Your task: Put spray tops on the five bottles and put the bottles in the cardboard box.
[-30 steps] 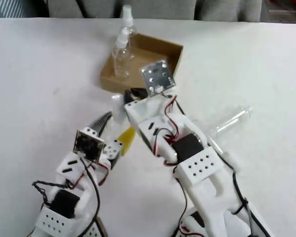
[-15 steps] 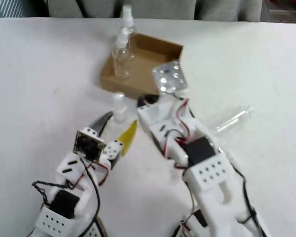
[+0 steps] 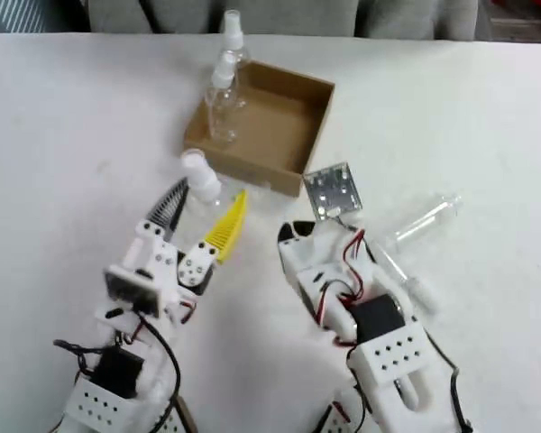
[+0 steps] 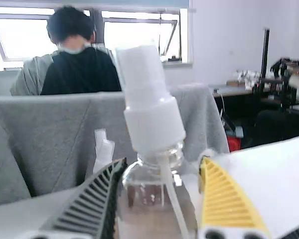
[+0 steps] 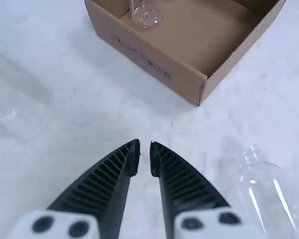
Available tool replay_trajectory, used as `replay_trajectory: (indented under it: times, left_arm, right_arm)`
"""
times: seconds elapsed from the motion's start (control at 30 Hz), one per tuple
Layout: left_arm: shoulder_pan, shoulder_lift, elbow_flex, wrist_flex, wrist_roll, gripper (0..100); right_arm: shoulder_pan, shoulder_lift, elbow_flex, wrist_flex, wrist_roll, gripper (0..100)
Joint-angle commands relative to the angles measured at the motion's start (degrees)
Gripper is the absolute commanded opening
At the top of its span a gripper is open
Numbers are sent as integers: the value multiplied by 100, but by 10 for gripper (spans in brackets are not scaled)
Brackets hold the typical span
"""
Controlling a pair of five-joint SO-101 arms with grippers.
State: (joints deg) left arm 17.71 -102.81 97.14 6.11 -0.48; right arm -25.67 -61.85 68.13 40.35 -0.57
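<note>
My left gripper [image 3: 211, 190] [image 4: 163, 164] is shut on a clear bottle [image 3: 205, 185] [image 4: 154, 194] that wears a white spray top [image 4: 147, 99], just in front of the cardboard box [image 3: 279, 144] near its left corner. Its black finger [image 3: 169, 204] and yellow finger [image 3: 227, 225] press the bottle's sides. One capped bottle [image 3: 221, 99] stands inside the box, and another capped bottle [image 3: 232, 32] stands at its far corner. My right gripper [image 5: 144, 149] [image 3: 295, 231] is shut with nothing in it, low over the table short of the box [image 5: 189, 45].
An uncapped clear bottle [image 3: 424, 219] [image 5: 271, 194] lies on the table to the right of the right arm. Beside that arm lies a loose spray top with its thin tube [image 3: 406, 280]. Grey chair backs line the table's far edge.
The right arm has drawn back from the box's front toward the near edge. The left gripper has swung up and left, carrying the capped bottle closer to the box's left corner.
</note>
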Motion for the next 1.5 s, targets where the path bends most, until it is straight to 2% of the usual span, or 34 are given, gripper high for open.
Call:
replay_trajectory:
  times: [0.0, 0.17, 0.37, 0.5, 0.57, 0.7, 0.77, 0.97, 1.23, 1.47]
  left_arm:
    - [-66, 40, -193, -756, 79, 53]
    - [-66, 505, -1002, -607, 79, 33]
    - [-48, 2923, -2708, -642, 88, 23]
    - [-40, 4382, -3675, -642, 88, 23]
    - [-22, 4875, -4000, -642, 114, 23]
    - [-57, 5552, -4519, -695, 782, 23]
    - [-75, 5798, -4580, -1046, 879, 23]
    - [-189, 6431, -4220, -2295, 879, 23]
    - [-189, 6563, -3824, -2356, 879, 23]
    - [-171, 6563, -3701, -2356, 888, 23]
  right_arm:
    - [-4, -470, 149, -207, 18, 18]
    - [-374, -1165, 484, -198, 18, 18]
    - [-1024, -2000, 976, -207, 18, 18]
    - [-1182, -2510, 1319, -295, 18, 18]
    - [-1182, -2738, 1635, -664, 18, 18]
    - [-1182, -3231, 2655, -2062, 18, 18]
    - [-1165, -3407, 2919, -2554, 9, 18]
    - [-1420, -3679, 2901, -2141, -44, 18]
    - [-1218, -3670, 2901, -2554, -1020, 18]
    - [-892, -3653, 2901, -2870, -1160, 18]
